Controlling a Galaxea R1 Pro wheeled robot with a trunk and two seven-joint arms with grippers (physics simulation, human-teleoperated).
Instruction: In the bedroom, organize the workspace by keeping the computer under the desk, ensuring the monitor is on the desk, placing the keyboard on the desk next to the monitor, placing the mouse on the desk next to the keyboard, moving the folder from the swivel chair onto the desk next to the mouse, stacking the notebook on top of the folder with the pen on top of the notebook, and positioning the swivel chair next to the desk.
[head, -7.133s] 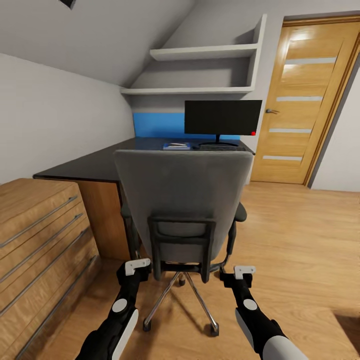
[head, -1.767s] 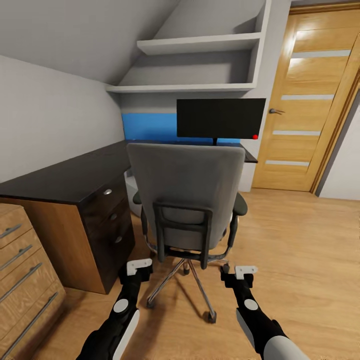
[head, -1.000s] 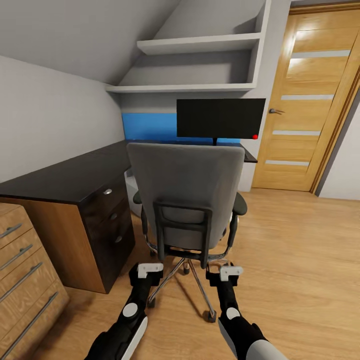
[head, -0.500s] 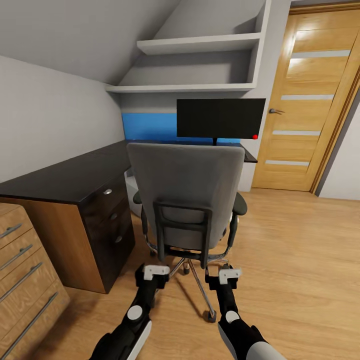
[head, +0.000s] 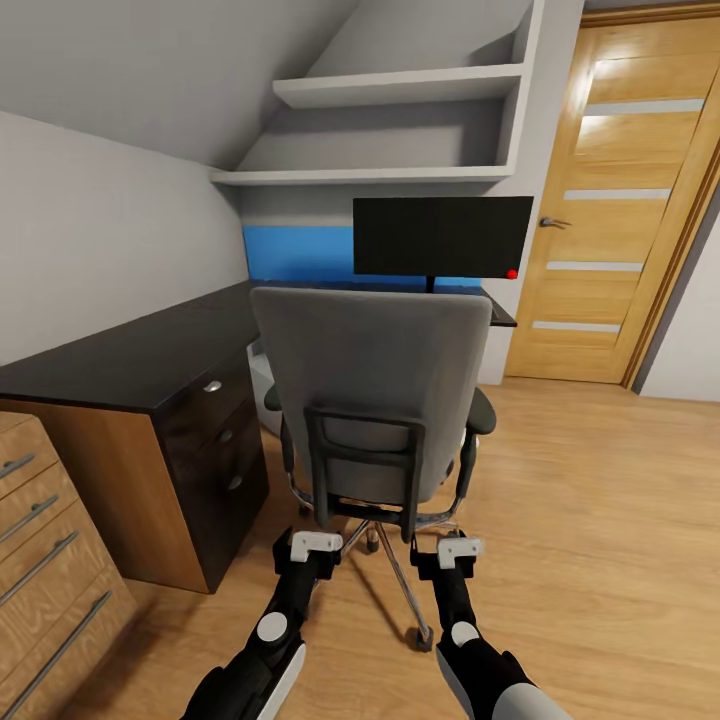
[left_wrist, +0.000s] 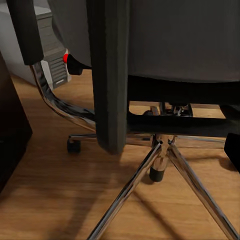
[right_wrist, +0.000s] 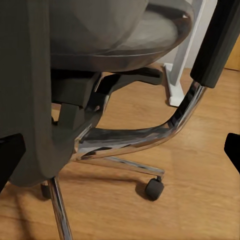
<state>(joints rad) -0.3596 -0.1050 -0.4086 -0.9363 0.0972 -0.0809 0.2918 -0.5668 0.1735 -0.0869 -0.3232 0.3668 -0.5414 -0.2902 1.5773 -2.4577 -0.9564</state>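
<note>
The swivel chair (head: 372, 385) stands with its grey back toward me, close to the desk (head: 120, 355) with the black top. Behind the chair, the monitor (head: 442, 235) stands on the desk. The pale computer (head: 262, 378) sits under the desk; its grey tower (left_wrist: 52, 57) is also in the left wrist view. My left gripper (head: 316, 543) and right gripper (head: 458, 548) hang low behind the chair's black back frame, both open and empty. The right gripper's fingertips (right_wrist: 10, 157) stand wide apart around the chair's underside. The chair back hides the keyboard, mouse, folder, notebook and pen.
A light wooden drawer chest (head: 45, 545) stands at the left beside the desk's dark drawer unit (head: 215, 440). A wooden door (head: 620, 200) is at the back right, with open wooden floor (head: 600, 520) to the right. White shelves (head: 400, 130) hang above the desk.
Over the last second both grippers stayed almost still behind the chair. The chair has stayed in place. Since seven seconds ago my view has moved closer and to the right.
</note>
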